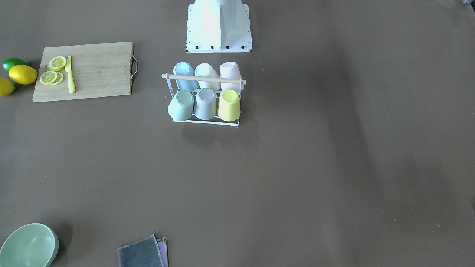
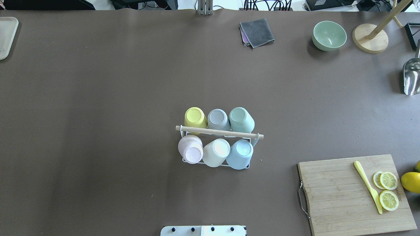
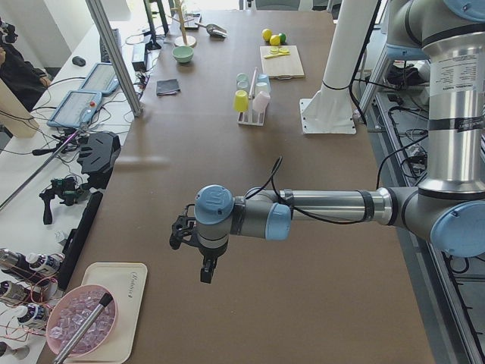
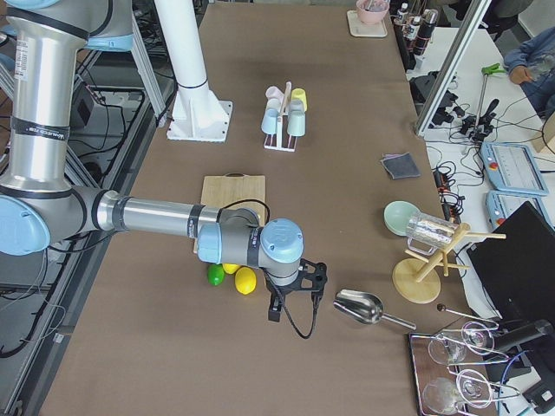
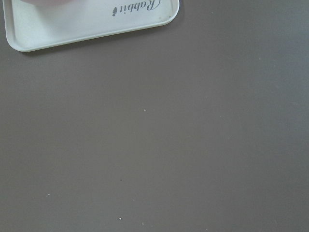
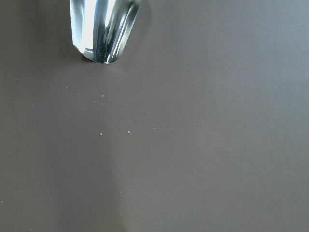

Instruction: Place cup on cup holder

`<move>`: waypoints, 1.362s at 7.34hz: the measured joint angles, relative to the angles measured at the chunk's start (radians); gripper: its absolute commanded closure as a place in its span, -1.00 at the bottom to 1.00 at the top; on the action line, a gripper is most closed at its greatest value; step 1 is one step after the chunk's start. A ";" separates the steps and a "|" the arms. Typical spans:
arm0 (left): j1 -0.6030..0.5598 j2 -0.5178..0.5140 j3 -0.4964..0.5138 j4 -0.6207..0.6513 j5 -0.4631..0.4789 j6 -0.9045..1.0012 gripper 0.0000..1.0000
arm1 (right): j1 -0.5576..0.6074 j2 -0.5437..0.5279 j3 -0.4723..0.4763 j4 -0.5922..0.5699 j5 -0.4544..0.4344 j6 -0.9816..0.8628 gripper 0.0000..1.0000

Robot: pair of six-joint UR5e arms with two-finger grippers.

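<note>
The cup holder [image 2: 219,132], a white wire rack with a wooden rod handle, stands mid-table near the robot base; it also shows in the front view [image 1: 203,78]. Several upside-down cups sit on its pegs: yellow [image 2: 195,117], grey [image 2: 218,118] and green [image 2: 241,118] in the far row, pink [image 2: 190,149], cream [image 2: 216,151] and blue [image 2: 240,153] in the near row. My left gripper [image 3: 204,273] hovers far off over the table's left end. My right gripper [image 4: 276,310] hovers at the right end. Both show only in side views, so I cannot tell whether they are open or shut.
A cutting board [image 2: 341,196] carries lemon slices [image 2: 388,190] and a yellow knife [image 2: 367,186], with lemons [image 1: 23,74] beside it. A green bowl [image 2: 329,35], grey cloth [image 2: 257,32], metal scoop [image 6: 104,29] and white tray [image 5: 91,21] lie near the table edges.
</note>
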 measured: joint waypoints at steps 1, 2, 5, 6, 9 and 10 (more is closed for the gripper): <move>0.000 0.001 0.001 0.000 0.001 0.001 -0.96 | 0.000 -0.003 0.000 0.000 0.000 -0.001 -1.00; 0.000 0.000 0.002 0.000 0.002 0.001 -0.96 | 0.000 -0.005 0.000 0.000 -0.003 -0.001 -1.00; 0.002 -0.005 0.005 -0.001 0.005 0.002 -0.96 | 0.000 -0.003 0.000 0.000 -0.012 -0.002 -1.00; 0.002 -0.007 0.006 -0.001 0.006 0.002 -0.96 | 0.000 -0.004 0.000 0.000 -0.012 -0.002 -1.00; 0.003 -0.008 0.006 -0.004 0.007 0.003 -0.96 | 0.000 -0.006 -0.001 0.000 -0.016 -0.002 -1.00; 0.004 -0.009 0.006 -0.005 0.007 0.003 -0.96 | 0.000 -0.006 -0.002 0.000 -0.018 -0.003 -1.00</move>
